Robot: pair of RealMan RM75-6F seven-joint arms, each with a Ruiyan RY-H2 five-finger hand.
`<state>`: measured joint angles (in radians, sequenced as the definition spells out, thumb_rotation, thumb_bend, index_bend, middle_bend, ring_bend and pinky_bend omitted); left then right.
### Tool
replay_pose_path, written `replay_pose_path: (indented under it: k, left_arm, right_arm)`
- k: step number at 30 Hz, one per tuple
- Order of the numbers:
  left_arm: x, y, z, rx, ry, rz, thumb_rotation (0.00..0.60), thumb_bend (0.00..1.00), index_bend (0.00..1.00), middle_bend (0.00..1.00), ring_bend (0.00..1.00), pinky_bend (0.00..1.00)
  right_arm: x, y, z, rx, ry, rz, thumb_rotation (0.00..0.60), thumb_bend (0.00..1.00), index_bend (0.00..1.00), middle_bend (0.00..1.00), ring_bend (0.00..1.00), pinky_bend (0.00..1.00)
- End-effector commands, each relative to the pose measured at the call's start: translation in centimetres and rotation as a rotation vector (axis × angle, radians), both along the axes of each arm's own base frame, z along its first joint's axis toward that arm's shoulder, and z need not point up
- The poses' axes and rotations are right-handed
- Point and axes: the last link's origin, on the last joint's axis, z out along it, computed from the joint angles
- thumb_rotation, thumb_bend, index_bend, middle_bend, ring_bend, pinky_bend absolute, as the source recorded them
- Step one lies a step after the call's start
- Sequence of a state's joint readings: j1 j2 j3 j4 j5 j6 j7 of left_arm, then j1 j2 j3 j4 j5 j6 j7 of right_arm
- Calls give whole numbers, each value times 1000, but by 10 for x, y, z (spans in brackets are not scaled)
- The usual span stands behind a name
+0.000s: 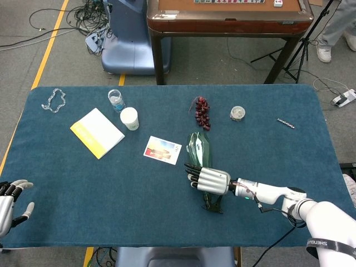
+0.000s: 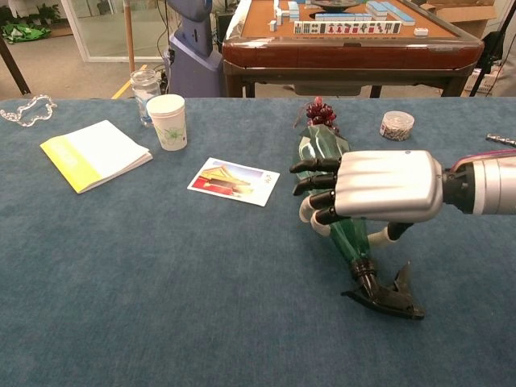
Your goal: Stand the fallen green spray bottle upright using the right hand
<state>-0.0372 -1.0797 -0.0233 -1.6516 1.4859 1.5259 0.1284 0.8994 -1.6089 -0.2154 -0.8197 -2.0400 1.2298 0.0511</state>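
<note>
The green spray bottle (image 1: 198, 149) lies on the blue cloth at the table's middle, its base toward the grapes and its black spray head (image 2: 385, 294) toward the front edge. In the chest view the bottle (image 2: 322, 149) is partly covered by my right hand (image 2: 371, 187). That hand grips the bottle's body, fingers curled over its top and thumb against the near side. From above, the right hand (image 1: 208, 179) hides the bottle's middle. My left hand (image 1: 11, 203) hangs off the table's front left corner, fingers apart and holding nothing.
A picture card (image 1: 162, 150) lies just left of the bottle. Grapes (image 1: 202, 113) sit right behind it. A paper cup (image 1: 129, 118), a glass jar (image 1: 115, 100) and a yellow booklet (image 1: 97, 132) stand far left. A small round container (image 1: 238, 113) is at the back right.
</note>
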Motion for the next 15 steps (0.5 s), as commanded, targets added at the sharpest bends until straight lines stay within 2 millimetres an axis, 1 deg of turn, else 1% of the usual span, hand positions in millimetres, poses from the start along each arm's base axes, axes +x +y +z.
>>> replay_pose_path:
  k: [1,8,15]
  left_arm:
    - [0,0,0,0,0,-2,600,359,321,262,244,150]
    - [2,1,0,-1,-3,-12,600,359,321,262,244,150]
    - [3,1,1,-2,0,-21,600,360,321,262,244,150]
  right_arm:
    - [7,-7,8,-33,-88,-50,600,417,687,324,164,46]
    - [23,-18,32,-88,-290,-173,600,428,691,325,174,68]
    - [42,-20,53,-59,-493,-325,600,429,690,325,174,74]
